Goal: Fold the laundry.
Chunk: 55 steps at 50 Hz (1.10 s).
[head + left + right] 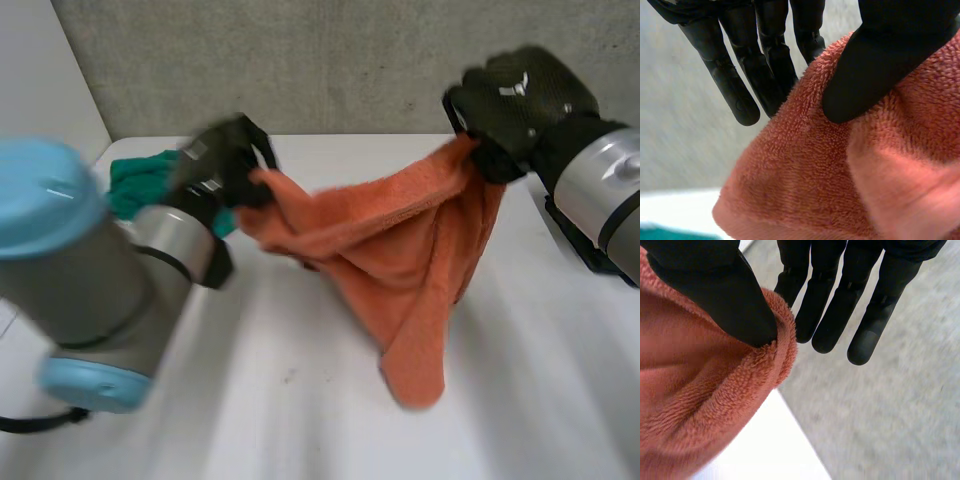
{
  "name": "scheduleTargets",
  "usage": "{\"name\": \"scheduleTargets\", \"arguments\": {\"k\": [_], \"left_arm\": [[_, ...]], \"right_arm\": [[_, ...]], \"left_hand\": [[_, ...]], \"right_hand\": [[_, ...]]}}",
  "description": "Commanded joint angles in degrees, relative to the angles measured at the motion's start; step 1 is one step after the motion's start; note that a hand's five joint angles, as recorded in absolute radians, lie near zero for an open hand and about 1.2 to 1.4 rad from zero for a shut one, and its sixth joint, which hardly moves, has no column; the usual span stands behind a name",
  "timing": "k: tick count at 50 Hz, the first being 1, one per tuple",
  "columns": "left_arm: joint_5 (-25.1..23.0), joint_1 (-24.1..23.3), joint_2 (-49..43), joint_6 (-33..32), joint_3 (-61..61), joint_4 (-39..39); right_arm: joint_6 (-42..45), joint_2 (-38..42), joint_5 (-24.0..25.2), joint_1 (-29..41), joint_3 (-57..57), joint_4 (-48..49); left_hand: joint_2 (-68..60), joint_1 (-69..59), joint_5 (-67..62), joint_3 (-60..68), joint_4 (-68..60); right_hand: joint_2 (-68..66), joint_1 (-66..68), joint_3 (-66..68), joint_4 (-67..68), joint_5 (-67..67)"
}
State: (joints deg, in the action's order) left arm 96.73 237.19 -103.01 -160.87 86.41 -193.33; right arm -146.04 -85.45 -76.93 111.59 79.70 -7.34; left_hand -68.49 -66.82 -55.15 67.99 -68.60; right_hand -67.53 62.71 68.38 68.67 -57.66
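Orange towel (400, 270) is up off the white table (300, 400), strung between both hands and sagging in the middle, with its lowest fold hanging down close to the tabletop. The left hand (225, 160) has one top corner. In its wrist view the thumb is pressed down onto the terry loops and the fingers (735, 90) reach partly behind the cloth, so that corner is pinched tight. The right hand (520, 100) has the opposite top corner, held a little higher than the left one. In its wrist view the thumb clamps the rolled edge of the towel (700, 405) while the fingers (865, 335) stretch out past it. A green cloth (135, 180) lies bunched on the table just behind the left hand, apart from the towel.
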Motion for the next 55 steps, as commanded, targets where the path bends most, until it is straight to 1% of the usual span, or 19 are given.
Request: {"name": "scheduleTargets", "arguments": {"k": [1, 4, 8, 12, 13, 15, 18, 19, 20, 23, 24, 26, 31, 35, 39, 46, 52, 53, 55], "left_arm": [[-4.35, 5.38, 6.94, -15.15, 2.19, 6.19], [-5.33, 5.74, 5.37, -17.89, 1.84, 9.19], [-5.68, 6.0, -2.09, -21.23, 0.61, 11.22], [-5.33, 6.27, -11.24, -24.57, -6.94, 11.22], [-5.42, 6.27, -14.47, -26.4, -12.09, 10.87], [-5.33, 6.35, -17.13, -28.0, -18.08, 10.0], [-5.33, 6.27, -19.69, -30.02, -28.99, 5.7], [-5.42, 6.18, -19.86, -30.55, -31.1, 3.86], [-5.5, 6.35, -19.69, -30.99, -33.91, -1.03], [-4.98, 6.79, -18.73, -30.29, -35.16, -11.07], [-4.89, 6.8, -17.16, -30.38, -34.12, -17.11], [-5.06, 6.88, -14.87, -30.38, -32.19, -21.89], [-5.33, 6.89, -7.04, -30.11, -23.23, -23.76], [-5.33, 6.36, -4.75, -29.85, -14.79, -21.74], [-5.42, 6.0, -4.84, -29.06, -6.8, -16.14], [-4.98, 7.06, -8.34, -28.36, -0.19, -10.14], [-4.8, 9.26, -13.62, -28.09, 0.78, -9.43], [-4.8, 9.17, -13.71, -28.18, 0.78, -9.43], [-4.89, 8.99, -13.28, -28.01, 1.04, -9.26]], "right_arm": [[4.18, 3.35, 0.47, -1.64, 2.04, -4.43], [4.18, 6.43, 0.64, -2.08, 2.39, -4.52], [4.36, 12.75, 0.99, -2.17, 1.26, -3.82], [4.62, 18.73, 0.21, -1.38, -4.18, -1.45], [4.45, 19.78, 0.03, -1.2, -5.94, -0.31], [3.66, 23.38, -0.85, -1.03, -11.37, 4.58], [2.43, 25.59, -3.13, -0.94, -16.92, 12.15], [0.86, 25.6, -5.14, -0.94, -19.64, 18.44], [-0.2, 25.6, -6.2, -0.94, -20.8, 21.81], [-3.28, 23.85, -9.1, -0.76, -21.43, 34.27], [-3.9, 22.88, -9.46, -0.76, -20.99, 36.5], [-4.52, 20.6, -9.47, -0.67, -19.5, 39.15], [-4.7, 14.27, -8.16, -0.68, -11.08, 35.57], [-4.35, 10.23, -4.9, -0.67, -3.25, 28.37], [-4.17, 6.0, -1.39, -0.67, 4.22, 19.67], [-3.82, 8.1, 2.57, 1.6, 13.29, 7.09], [-4.34, 16.09, 2.14, 6.09, 11.98, 9.8], [-4.61, 17.06, 2.4, 6.18, 10.76, 10.5], [-4.78, 17.33, 2.22, 5.83, 9.52, 10.68]], "left_hand": [[-11.51, -13.18, -14.85, 12.01, -11.4], [-11.51, -13.18, -14.85, 12.01, -11.4], [-11.51, -13.18, -14.85, 12.01, -11.4], [-11.51, -13.18, -14.85, 12.01, -11.4], [-11.51, -13.18, -14.85, 12.01, -11.4], [-11.51, -13.18, -14.85, 12.01, -11.4], [-11.51, -13.18, -14.85, 12.01, -11.4], [-11.51, -13.18, -14.85, 12.01, -11.4], [-11.51, -13.18, -14.85, 12.01, -11.4], [-11.51, -13.18, -14.85, 12.01, -11.4], [-11.51, -13.18, -14.85, 12.01, -11.4], [-11.51, -13.18, -14.85, 12.01, -11.4], [-11.51, -13.18, -14.85, 12.01, -11.4], [-11.51, -13.18, -14.85, 12.01, -11.4], [-11.51, -13.18, -14.85, 12.01, -11.4], [-11.51, -13.18, -14.85, 12.01, -11.4], [-11.51, -13.18, -14.85, 12.01, -11.4], [-11.51, -13.18, -14.85, 12.01, -11.4], [-11.51, -13.18, -14.85, 12.01, -11.4]], "right_hand": [[-12.47, 17.29, 11.62, 11.33, -12.34], [-12.47, 17.29, 11.62, 11.33, -12.34], [-12.47, 17.29, 11.62, 11.33, -12.34], [-12.47, 17.29, 11.62, 11.33, -12.34], [-12.47, 17.29, 11.62, 11.33, -12.34], [-12.47, 17.29, 11.62, 11.33, -12.34], [-12.47, 17.29, 11.62, 11.33, -12.34], [-12.47, 17.29, 11.62, 11.33, -12.34], [-12.47, 17.29, 11.62, 11.33, -12.34], [-12.47, 17.29, 11.62, 11.33, -12.34], [-12.47, 17.29, 11.62, 11.33, -12.34], [-12.47, 17.29, 11.62, 11.33, -12.34], [-12.47, 17.29, 11.62, 11.33, -12.34], [-12.47, 17.29, 11.62, 11.33, -12.34], [-12.47, 17.29, 11.62, 11.33, -12.34], [-12.47, 17.29, 11.62, 11.33, -12.34], [-10.86, 15.68, 10.01, 9.72, -10.74], [12.97, -8.15, -13.82, -14.11, 13.09], [39.16, -34.34, -40.01, -40.3, 39.28]]}}
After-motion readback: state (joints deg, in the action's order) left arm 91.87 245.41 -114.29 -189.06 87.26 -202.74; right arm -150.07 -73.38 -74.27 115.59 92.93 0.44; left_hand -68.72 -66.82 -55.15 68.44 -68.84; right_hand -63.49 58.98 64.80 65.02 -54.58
